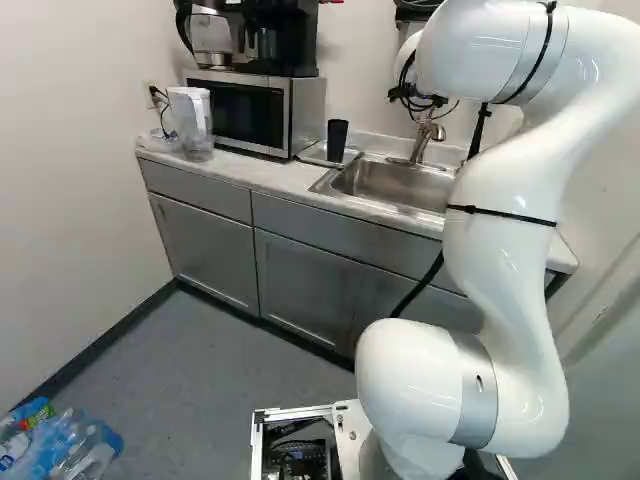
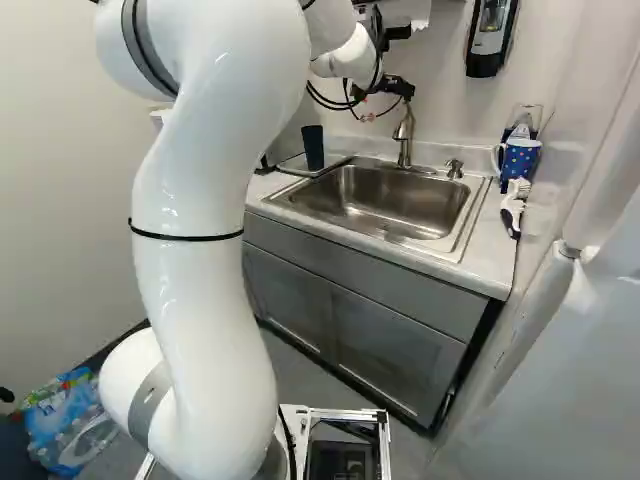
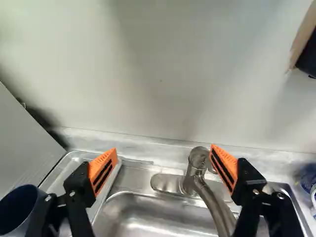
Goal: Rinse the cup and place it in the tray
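Note:
My gripper (image 2: 396, 88) is above the faucet (image 2: 405, 138) at the back of the sink (image 2: 385, 200). In the wrist view the gripper (image 3: 164, 157) stands open, with its orange pads wide apart; the faucet (image 3: 197, 170) shows beyond and below the gap, nearer one finger. Nothing is held. A dark cup (image 1: 337, 140) stands upright on the metal tray (image 1: 316, 156) beside the sink, on the microwave side. The same cup (image 3: 19, 210) appears in the wrist view outside the other finger, apart from it, with its mouth facing up.
A microwave (image 1: 245, 108) with a coffee maker on top and a water pitcher (image 1: 190, 118) stand along the counter. At the sink's other side are a blue dotted mug (image 2: 519, 160) and a white-and-dark item (image 2: 513, 208). A soap dispenser (image 2: 490, 38) hangs on the wall.

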You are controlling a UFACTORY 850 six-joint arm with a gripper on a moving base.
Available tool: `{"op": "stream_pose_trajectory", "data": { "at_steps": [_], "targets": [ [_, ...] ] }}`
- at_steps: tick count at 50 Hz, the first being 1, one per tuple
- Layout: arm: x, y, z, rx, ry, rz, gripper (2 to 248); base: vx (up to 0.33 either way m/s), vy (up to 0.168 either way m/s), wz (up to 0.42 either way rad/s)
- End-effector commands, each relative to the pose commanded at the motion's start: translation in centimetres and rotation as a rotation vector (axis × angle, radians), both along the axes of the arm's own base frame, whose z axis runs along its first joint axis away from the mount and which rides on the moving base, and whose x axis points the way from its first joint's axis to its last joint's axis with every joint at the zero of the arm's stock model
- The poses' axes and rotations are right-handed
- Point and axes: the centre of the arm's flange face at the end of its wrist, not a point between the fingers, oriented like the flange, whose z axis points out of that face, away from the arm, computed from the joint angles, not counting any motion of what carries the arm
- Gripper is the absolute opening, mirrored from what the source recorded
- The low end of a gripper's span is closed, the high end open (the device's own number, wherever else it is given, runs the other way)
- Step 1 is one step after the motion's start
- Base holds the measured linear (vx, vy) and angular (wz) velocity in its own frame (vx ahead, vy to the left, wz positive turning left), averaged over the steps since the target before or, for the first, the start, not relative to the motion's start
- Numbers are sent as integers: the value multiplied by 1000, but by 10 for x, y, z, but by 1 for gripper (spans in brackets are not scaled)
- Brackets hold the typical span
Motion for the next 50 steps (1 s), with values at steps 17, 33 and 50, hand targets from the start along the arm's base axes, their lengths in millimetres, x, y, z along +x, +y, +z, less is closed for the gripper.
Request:
{"op": "stream_pose_trajectory", "data": {
  "at_steps": [17, 33, 50],
  "targets": [
    [-14, 13, 7, -15, -43, 11, 247, 0, 0, 0],
    [-31, 38, 10, -11, -32, 39, 247, 0, 0, 0],
    [-61, 60, 9, 6, 19, 57, 247, 0, 0, 0]
  ]
}}
